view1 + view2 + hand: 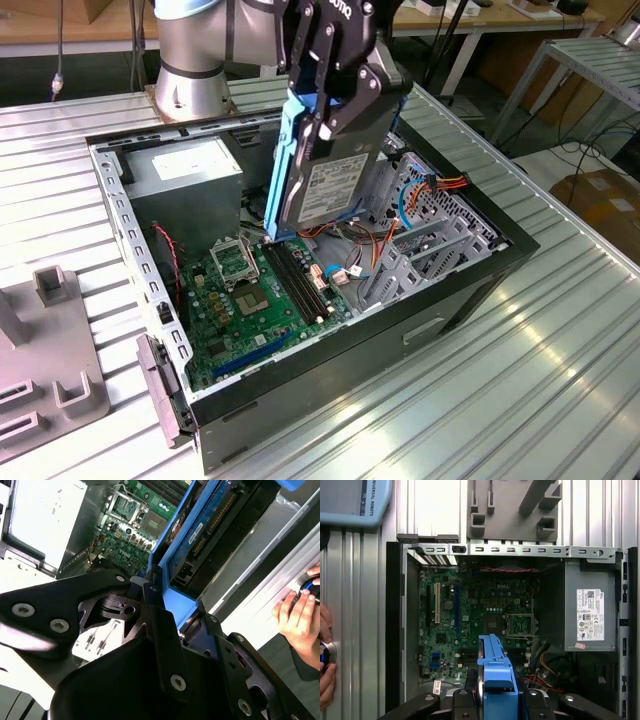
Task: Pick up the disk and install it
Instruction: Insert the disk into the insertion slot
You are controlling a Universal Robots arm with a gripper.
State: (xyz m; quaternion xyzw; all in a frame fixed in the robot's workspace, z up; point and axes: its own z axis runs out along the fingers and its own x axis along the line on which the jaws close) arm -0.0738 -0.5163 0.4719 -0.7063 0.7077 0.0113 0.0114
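Here the flat, silver-grey metal disk (330, 185), with its white printed label and blue plastic side rails, hangs in the air above the open computer case. It stands steeply tilted, almost on end, labelled face towards the exterior view's right and one blue rail running down its edge on the exterior view's left. Its lower end dips just inside the case opening, above the memory slots; whether it touches anything there cannot be told. In the first wrist view the disk (495, 672) shows edge-on as a blue strip, and in the second wrist view the disk (200, 535) shows its circuit-board underside.

The black gripper (335, 100) has its fingers clamped on the disk's upper part, one against each flat face. It also shows in the first wrist view (495, 700) and the second wrist view (167, 625).

Below lies the green motherboard (250, 300) on the floor of the black and grey metal case (470, 285). A big grey power-supply box (185, 170) sits in the far corner, and a perforated grey metal drive cage (430, 215) stands just beside the disk on the exterior view's right.

The case rests on a ribbed aluminium table (520, 400). A grey plastic fixture (50, 350) lies on it, close beside the case. A person's hand (297, 612) rests on a small round object at the table's edge.
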